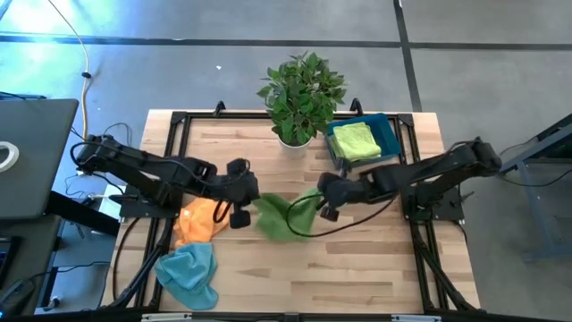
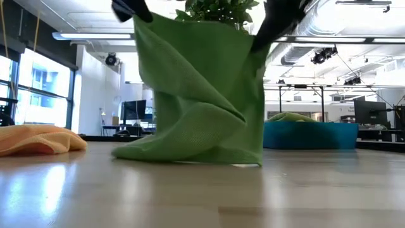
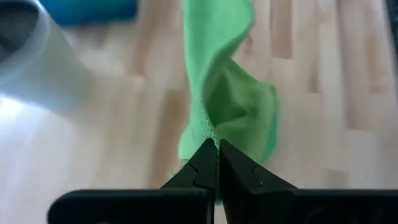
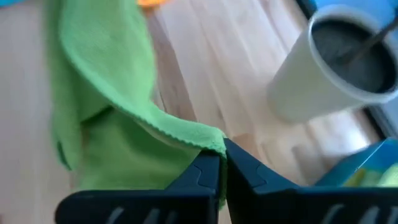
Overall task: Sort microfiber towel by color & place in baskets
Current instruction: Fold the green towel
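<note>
Presently, left claw (image 1: 241, 204): jaws pressed together on 1 corner of the green towel (image 1: 284, 216), near the middle of the desk (image 1: 357, 259).
Right claw (image 1: 323, 199): jaws clamped on the opposite corner of the same towel, just across from the left claw.
Green towel: hung stretched between the 2 claws, its lower folds resting on the desk in the low view.
Basket (image 1: 388, 134): teal-blue, stood at the desk's far right corner, with a yellow-green towel (image 1: 357, 140) lying inside.
Orange towel (image 1: 200, 220): lay bunched on the desk below the left arm.
Blue towel (image 1: 189, 273): lay crumpled near the desk's front left edge, just beside the orange one.
Potted plant (image 1: 301, 94): stood in a white pot at the far edge, just beside the basket.
</note>
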Available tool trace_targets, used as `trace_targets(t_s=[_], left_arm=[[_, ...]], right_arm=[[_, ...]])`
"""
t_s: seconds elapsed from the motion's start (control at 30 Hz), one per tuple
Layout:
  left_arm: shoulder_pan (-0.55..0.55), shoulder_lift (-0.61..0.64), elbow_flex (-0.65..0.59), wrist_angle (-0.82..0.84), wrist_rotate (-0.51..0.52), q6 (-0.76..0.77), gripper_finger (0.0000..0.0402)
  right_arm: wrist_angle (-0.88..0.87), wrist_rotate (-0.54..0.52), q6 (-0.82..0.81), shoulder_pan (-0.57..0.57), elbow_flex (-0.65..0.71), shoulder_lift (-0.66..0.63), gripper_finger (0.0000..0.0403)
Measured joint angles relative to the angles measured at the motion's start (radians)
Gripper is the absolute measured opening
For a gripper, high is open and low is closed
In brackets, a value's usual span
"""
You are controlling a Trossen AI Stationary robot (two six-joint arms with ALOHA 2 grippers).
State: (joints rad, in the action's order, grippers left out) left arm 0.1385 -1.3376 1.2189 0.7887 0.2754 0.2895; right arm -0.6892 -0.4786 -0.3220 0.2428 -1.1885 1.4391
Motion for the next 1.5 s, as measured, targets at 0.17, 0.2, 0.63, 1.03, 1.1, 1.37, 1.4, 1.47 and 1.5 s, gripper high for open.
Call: trace_targets(t_s=[0.17, 0.2, 0.63, 1.03, 1.1, 1.37, 1.4, 1.47, 1.5], left_arm=[[-0.024, 0.0, 0.053, -0.004, 0.119, -0.228, 0.0], [-0.029, 0.0, 0.066, -0.003, 0.125, -0.251, 0.0], [-0.079, -0.104, 0.102, -0.067, -0.283, -0.115, 0.0001], [-0.109, -0.176, 0.102, -0.017, 0.209, -0.237, 0.0001], [-0.117, -0.164, 0.101, -0.012, 0.302, -0.271, 0.0001], [-0.122, -0.148, 0.175, 0.019, 0.486, -0.354, 0.0001], [-0.116, -0.148, 0.186, 0.022, 0.486, -0.36, 0.0001], [-0.102, -0.148, 0.199, 0.022, 0.477, -0.362, 0.0001], [-0.095, -0.147, 0.2, 0.023, 0.448, -0.341, 0.0001]], right_arm=[[-0.001, -0.03, 0.097, 0.0, -0.004, -0.094, 0.0001], [-0.013, -0.044, 0.097, 0.0, -0.009, -0.11, 0.0001], [-0.213, -0.092, 0.117, 0.0, -0.203, -0.151, 0.0], [-0.352, -0.22, 0.103, -0.039, -0.156, -0.138, 0.0], [-0.384, -0.261, 0.12, -0.065, -0.147, -0.134, 0.0], [-0.406, -0.399, 0.13, -0.132, -0.147, -0.131, 0.0], [-0.404, -0.368, 0.118, -0.131, -0.147, -0.133, 0.0], [-0.411, -0.254, 0.085, -0.124, -0.147, -0.131, 0.0], [-0.416, -0.194, 0.062, -0.116, -0.142, -0.128, 0.0]])
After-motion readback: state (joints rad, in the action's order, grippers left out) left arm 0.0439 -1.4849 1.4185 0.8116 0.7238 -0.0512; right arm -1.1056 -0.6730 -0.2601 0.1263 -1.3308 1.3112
